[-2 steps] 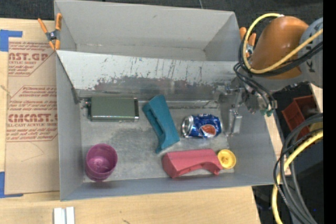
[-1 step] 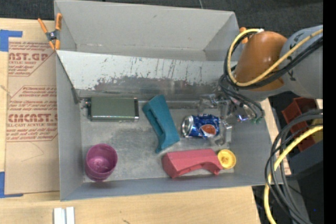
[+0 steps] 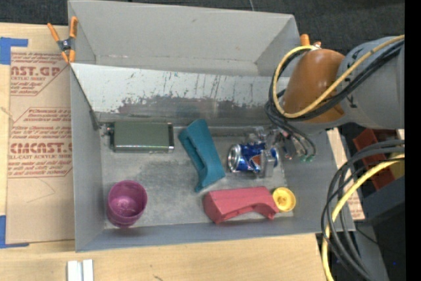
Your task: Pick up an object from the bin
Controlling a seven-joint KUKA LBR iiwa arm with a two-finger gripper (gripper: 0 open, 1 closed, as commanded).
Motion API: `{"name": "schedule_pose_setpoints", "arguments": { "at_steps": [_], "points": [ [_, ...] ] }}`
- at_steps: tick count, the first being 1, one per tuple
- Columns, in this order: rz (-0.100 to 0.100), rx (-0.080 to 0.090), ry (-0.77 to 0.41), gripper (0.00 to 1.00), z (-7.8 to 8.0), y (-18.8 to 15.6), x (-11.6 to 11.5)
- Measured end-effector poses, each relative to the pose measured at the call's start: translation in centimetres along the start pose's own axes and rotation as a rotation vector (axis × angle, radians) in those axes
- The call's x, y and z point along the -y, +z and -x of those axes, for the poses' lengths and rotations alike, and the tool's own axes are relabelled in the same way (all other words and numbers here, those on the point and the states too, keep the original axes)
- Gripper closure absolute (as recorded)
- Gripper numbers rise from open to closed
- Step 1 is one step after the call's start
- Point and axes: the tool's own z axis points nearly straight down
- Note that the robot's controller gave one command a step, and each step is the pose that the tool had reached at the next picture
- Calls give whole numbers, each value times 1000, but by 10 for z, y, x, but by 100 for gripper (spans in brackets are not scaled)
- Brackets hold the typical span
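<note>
Orange-covered wrist (image 3: pixel 316 85) is seen highest, bent down into the right side of the bin (image 3: pixel 171 36), and the jaws are placed right at the crushed blue can (image 3: pixel 248 159). It lies beside the teal wedge (image 3: pixel 204 153), just above the pink block (image 3: pixel 237 203). How far the jaws are parted cannot be told, nor whether the can is gripped. The grasp is judged to be the step in hand. Next, a firm closing on the can and a straight lift clear of the wedge would be called for.

Red print on the cardboard sheet (image 3: pixel 36 108) left of the bin (image 3: pixel 177 36) reads "CELL-CAST ACRYLIC SHEET", appearing twice. Markings on the crushed blue can (image 3: pixel 252 158) are illegible.
</note>
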Motion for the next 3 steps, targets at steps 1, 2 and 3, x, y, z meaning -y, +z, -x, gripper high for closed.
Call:
{"name": "schedule_pose_setpoints", "arguments": {
  "at_steps": [1, 2, 3],
  "points": [
    [0, 0, 0, 100, 0, 0, 0],
    [0, 3, 95, 100, -10, -110, -8],
    [0, 3, 95, 100, -10, -110, -8]
  ]
}}
